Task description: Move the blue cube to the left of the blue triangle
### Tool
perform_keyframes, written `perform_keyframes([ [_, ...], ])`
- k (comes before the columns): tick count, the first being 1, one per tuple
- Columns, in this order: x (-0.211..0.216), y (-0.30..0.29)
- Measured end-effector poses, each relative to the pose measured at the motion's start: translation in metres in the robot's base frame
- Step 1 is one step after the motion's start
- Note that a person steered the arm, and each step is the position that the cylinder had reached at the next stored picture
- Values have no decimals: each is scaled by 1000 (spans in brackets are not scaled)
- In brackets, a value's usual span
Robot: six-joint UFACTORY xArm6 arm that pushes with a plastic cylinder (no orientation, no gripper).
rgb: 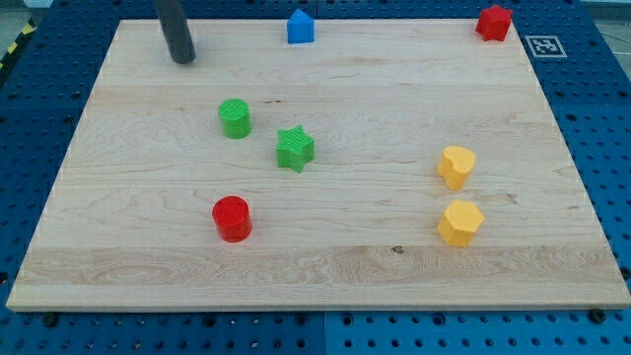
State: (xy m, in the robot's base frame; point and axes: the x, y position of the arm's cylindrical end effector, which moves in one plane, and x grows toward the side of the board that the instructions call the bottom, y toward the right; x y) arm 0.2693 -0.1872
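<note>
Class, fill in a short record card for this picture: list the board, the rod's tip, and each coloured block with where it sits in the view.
board: pale wooden board on blue pegboard
my tip: near the view's top left, touching no block
blue block: house-like shape, top edge, right of my tip
red block, top: top right corner
green cylinder: left of centre
green star: just right of the green cylinder
red cylinder: lower left
yellow blocks: upper, lower, right side

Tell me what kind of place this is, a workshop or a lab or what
Most likely a robotics lab test bench. A wooden board lies on a blue perforated base, a printed square marker sits at the view's top right, and my tip stands apart from the small coloured blocks.
</note>
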Motion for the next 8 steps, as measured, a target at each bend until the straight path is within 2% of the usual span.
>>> perform_keyframes([
  [1, -13, 25],
  [2, -23, 17],
  [4, -4, -18],
  [7, -28, -3],
  [8, -2, 20],
])
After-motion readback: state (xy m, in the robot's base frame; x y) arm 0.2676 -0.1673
